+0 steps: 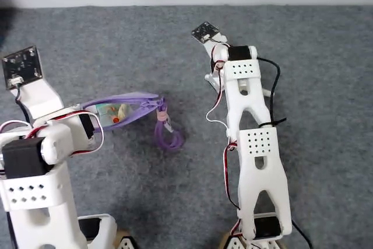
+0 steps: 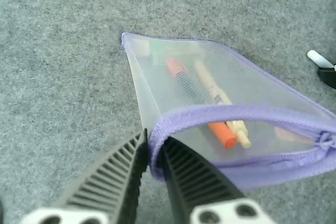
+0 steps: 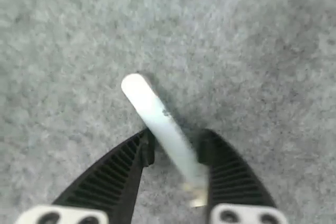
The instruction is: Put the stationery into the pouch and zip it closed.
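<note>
The step in hand seems to be the fetching of one more piece of stationery; the zipping is not yet begun. The left gripper (image 2: 152,148) is closed narrow on the end of the purple mesh pouch (image 2: 210,93), pinching it by the zipper tape; the pouch is held up above the grey carpeted surface (image 1: 303,45) just beside the left arm, its mouth looking open along the top. Inside it an orange pen (image 2: 223,132) and a beige pen (image 2: 210,85) lie side by side; a paler thing near the slider end I cannot name. A purple cord loop (image 1: 169,138) trails from the slider end.

Well apart from the pouch, the right gripper (image 3: 176,142) stands low over the surface with its jaws drawn narrow around a white pen (image 3: 157,114); the pen sits slanted between them and, as I judge, is not yet held.

The next move, I think, calls for gripping the white pen, carrying it across to the pouch and turning it in line with the opening; the slant may catch on the zipper tape. After that the slider must be pulled along while the left gripper holds the pouch taut.
</note>
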